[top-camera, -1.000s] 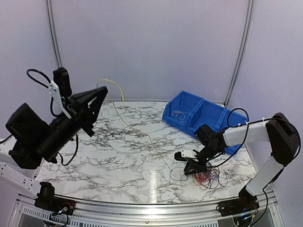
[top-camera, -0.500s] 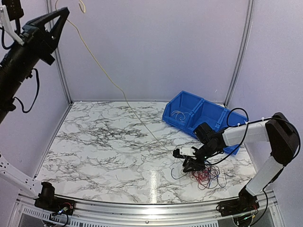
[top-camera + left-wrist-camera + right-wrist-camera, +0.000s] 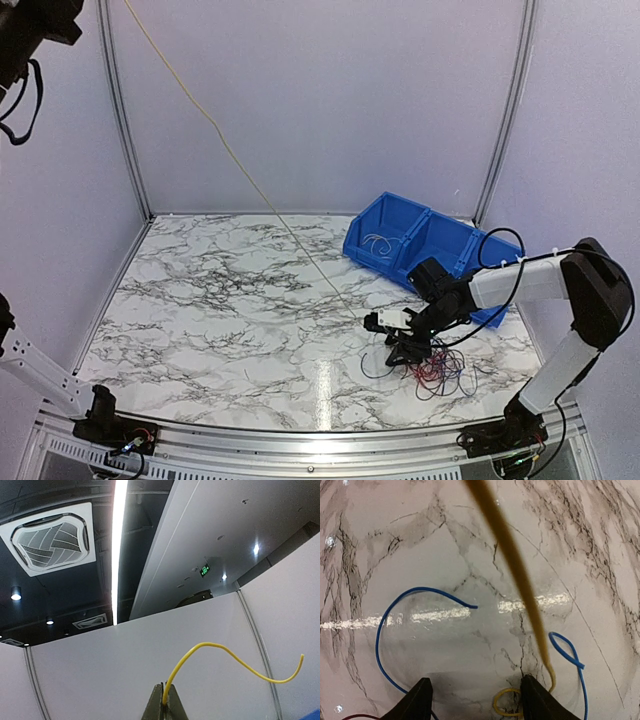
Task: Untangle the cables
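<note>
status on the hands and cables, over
Left hand shut on yellow cable, raised high, line taut. Right hand open, low over red-blue tangle. Yellow's lower end runs into that tangle.

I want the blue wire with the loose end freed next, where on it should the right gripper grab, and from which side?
Probably the open arc of the blue wire just behind its free end, where it lies on bare marble, apart from the taut yellow wire. Come down from above with the right gripper, jaws across the strand.
</note>
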Motion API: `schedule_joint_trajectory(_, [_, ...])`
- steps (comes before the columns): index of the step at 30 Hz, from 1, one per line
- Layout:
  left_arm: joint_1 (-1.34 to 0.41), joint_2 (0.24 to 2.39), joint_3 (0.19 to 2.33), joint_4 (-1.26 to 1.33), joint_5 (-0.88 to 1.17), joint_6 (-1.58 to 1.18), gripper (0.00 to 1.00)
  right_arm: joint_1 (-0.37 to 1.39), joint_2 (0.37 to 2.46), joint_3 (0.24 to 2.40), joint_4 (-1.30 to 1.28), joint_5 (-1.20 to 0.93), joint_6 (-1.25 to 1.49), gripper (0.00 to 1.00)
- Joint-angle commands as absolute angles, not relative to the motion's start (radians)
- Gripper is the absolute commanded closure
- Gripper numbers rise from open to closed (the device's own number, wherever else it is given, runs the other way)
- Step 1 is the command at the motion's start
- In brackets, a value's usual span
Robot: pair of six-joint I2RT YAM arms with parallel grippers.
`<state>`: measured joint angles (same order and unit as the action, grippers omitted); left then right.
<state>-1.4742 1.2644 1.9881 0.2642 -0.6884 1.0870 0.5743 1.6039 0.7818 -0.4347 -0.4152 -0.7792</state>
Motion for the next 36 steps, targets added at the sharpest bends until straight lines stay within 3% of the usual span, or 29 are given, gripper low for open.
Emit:
schedule_joint_trajectory(1, [-1.480, 1.284, 2.096, 0.327, -0.690, 1.291, 1.00, 0.568, 1.590, 0.764, -0.581, -0.358, -0.770, 0.36])
schedule_joint_trajectory(17, [-1.479, 1.236, 2.106, 0.439, -0.758, 1.407, 1.00, 0.501, 1.499, 0.766, -0.624, -0.390, -0.815, 0.34])
schedule_joint_trajectory(26, [-1.475, 1.039, 1.640, 0.439, -0.994, 1.265, 1.00, 0.433, 1.472, 0.774, -0.614, -0.342, -0.817, 0.36])
schedule_joint_trajectory(32, [-1.442, 0.861, 1.182, 0.416, -1.111, 0.997, 1.00, 0.432, 1.422, 0.821, -0.708, -0.439, -0.857, 0.45])
schedule_joint_trajectory(36, [-1.390, 0.768, 0.990, 0.256, -1.121, 0.689, 1.00, 0.434, 1.386, 0.911, -0.801, -0.492, -0.870, 0.44])
